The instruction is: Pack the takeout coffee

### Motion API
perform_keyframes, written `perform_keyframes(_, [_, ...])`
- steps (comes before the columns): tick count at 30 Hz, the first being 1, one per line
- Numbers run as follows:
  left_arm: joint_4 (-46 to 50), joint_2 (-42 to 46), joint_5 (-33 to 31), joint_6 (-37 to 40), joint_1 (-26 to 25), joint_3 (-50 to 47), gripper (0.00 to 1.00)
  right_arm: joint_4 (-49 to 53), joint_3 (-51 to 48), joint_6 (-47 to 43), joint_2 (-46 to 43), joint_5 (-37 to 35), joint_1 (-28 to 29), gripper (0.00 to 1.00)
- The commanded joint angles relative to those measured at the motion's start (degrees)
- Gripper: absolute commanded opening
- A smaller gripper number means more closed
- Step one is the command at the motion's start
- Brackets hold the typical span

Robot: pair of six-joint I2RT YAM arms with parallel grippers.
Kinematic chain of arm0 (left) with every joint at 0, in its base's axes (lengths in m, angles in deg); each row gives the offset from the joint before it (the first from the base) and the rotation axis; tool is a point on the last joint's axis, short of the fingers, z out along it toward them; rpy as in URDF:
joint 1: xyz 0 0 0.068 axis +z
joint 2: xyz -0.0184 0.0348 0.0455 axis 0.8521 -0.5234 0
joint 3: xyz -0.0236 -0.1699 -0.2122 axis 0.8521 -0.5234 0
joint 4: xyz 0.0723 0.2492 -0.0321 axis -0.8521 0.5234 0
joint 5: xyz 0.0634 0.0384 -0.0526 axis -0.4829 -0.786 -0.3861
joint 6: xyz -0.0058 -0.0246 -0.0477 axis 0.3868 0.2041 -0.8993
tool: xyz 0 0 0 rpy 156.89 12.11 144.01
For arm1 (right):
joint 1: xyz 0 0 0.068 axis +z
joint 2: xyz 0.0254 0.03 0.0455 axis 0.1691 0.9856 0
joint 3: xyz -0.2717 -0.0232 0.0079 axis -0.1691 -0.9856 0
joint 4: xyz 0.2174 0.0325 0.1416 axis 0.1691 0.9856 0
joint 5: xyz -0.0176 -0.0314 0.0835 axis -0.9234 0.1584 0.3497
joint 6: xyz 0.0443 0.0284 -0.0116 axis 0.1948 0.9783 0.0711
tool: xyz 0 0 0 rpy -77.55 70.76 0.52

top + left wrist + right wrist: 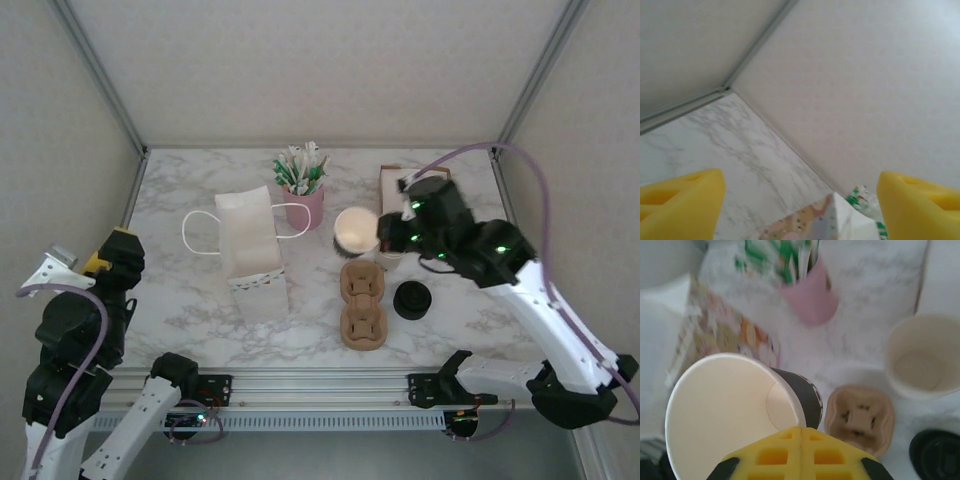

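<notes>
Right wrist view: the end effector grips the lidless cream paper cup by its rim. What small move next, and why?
Probably ease the lidless cream paper cup toward the brown moulded-pulp carrier and lower it over a pocket. The right end effector is shut on the cup's rim, and the carrier's pocket beside it looks empty.

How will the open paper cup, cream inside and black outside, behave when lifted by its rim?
The open paper cup, cream inside and black outside, looks empty, so it is probably light. The right end effector pinches only its thin wall, which may dent or slip.
</notes>
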Motion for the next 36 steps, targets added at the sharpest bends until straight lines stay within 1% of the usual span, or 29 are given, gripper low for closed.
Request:
perform_keyframes(1, [4.9, -1.0, -7.0, -3.1, -0.4, -0.8, 0.79, -5.1, -6.0, 3.8, 1.1, 0.2, 5.9, 0.0])
perform_keyframes(5, [7.8, -3.5, -6.9, -6.2, -0.5, -1.8, 0.81, -10.1, -10.8, 7.5, 3.4, -0.3, 10.7, 0.0])
perform_keyframes(8, [9.2, -4.3, -7.7, -9.2, -0.5, -3.7, 0.83, -9.5, -11.7, 9.5, 6.2, -3.5, 13.2, 0.0])
perform_keyframes(11, [9.2, -3.6, -8.1, -11.0, -0.5, -6.5, 0.86, -9.0, -12.2, 10.7, 8.7, -6.2, 14.3, 0.0])
perform_keyframes(19, [12.0, -2.7, -5.7, -18.0, -0.5, -12.5, 0.87, -12.3, -14.7, 13.0, 14.3, -7.2, 14.6, 0.0])
perform_keyframes(24, [13.5, -1.8, -4.1, -23.8, -0.4, -17.1, 0.84, -17.0, -17.6, 13.6, 16.0, -7.4, 14.7, 0.0])
perform_keyframes(28, [14.0, -0.6, -4.8, -27.6, -0.5, -20.8, 0.8, -18.3, -17.2, 13.6, 18.7, -8.0, 14.7, 0.0])
perform_keyframes(33, [14.0, -0.1, -5.1, -29.6, -0.5, -23.8, 0.77, -19.7, -17.2, 14.7, 21.6, -8.8, 14.6, 0.0])
perform_keyframes(36, [12.6, -0.2, -3.8, -30.0, -0.5, -25.7, 0.76, -19.8, -17.1, 15.1, 22.6, -8.8, 14.5, 0.0])
